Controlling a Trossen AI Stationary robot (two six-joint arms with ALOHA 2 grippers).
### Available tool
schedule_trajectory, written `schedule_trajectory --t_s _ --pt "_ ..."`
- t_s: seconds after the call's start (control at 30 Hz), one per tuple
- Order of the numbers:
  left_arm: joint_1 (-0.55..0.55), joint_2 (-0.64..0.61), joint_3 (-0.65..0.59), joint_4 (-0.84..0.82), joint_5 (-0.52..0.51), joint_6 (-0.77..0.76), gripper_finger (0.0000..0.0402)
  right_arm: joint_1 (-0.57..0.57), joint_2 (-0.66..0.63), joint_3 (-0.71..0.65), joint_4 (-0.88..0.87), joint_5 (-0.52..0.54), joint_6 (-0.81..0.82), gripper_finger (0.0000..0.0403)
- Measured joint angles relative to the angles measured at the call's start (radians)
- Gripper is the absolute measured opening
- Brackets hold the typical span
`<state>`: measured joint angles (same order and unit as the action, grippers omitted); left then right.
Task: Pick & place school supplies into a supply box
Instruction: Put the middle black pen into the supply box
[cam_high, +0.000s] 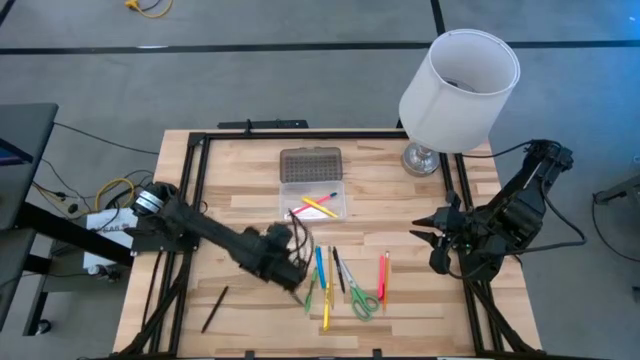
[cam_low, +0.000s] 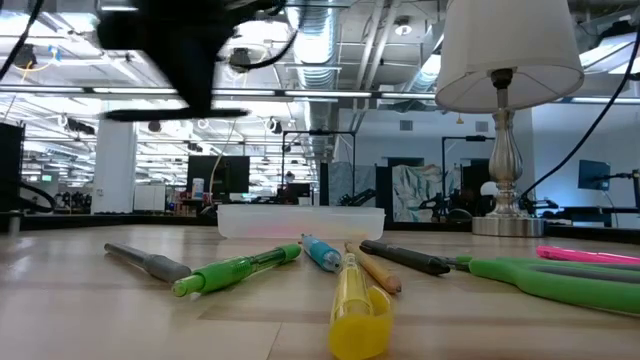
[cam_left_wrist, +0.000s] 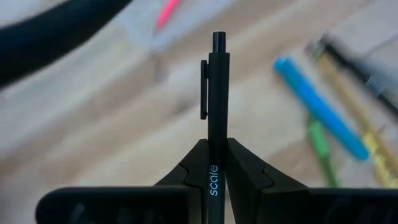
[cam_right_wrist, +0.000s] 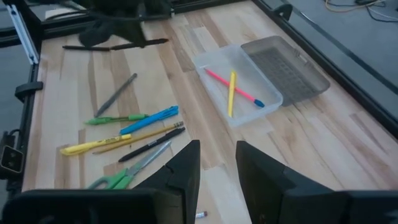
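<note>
My left gripper (cam_left_wrist: 212, 146) is shut on a black click pen (cam_left_wrist: 217, 87) and hangs above the table (cam_right_wrist: 118, 28), left of the loose supplies. These lie on the wood: a blue pen (cam_high: 320, 265), green pen (cam_high: 310, 295), yellow marker (cam_high: 325, 312), green-handled scissors (cam_high: 362, 300), pink-red marker (cam_high: 382, 275) and a grey pen (cam_high: 215, 308). The supply box (cam_high: 315, 200) lies open, its grey lid (cam_high: 310, 163) folded back toward the far edge, with a pink pen and a yellow one in its clear base. My right gripper (cam_high: 428, 237) waits open at the right. My left gripper pinches the black pen's barrel (cam_left_wrist: 216, 134) between its two fingertips, below the clip. The fingers slant down from above and lie across the pen. The pen (cam_right_wrist: 115, 45) is level and lifted clear of the table, sticking out on both sides of the fingers.
A white-shaded lamp (cam_high: 460, 85) stands on its metal base (cam_high: 422, 158) at the far right corner. Black frame rails (cam_high: 195, 170) run along the table's sides. Bare wood lies between the box and the loose supplies.
</note>
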<state>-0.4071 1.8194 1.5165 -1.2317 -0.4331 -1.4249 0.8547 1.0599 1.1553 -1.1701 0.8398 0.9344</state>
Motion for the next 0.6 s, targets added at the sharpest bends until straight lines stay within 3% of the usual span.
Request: schedule_trajectory --t_s 0.2,0.6 --pt "0.139 -0.002 0.050 0.068 -0.061 0.291 0.0028 0.000 0.005 0.000 0.012 0.000 0.008 0.0097" --pt "0.398 -0.002 0.050 0.390 -0.071 1.005 0.0029 0.000 0.061 0.000 0.056 0.029 0.008 0.0097"
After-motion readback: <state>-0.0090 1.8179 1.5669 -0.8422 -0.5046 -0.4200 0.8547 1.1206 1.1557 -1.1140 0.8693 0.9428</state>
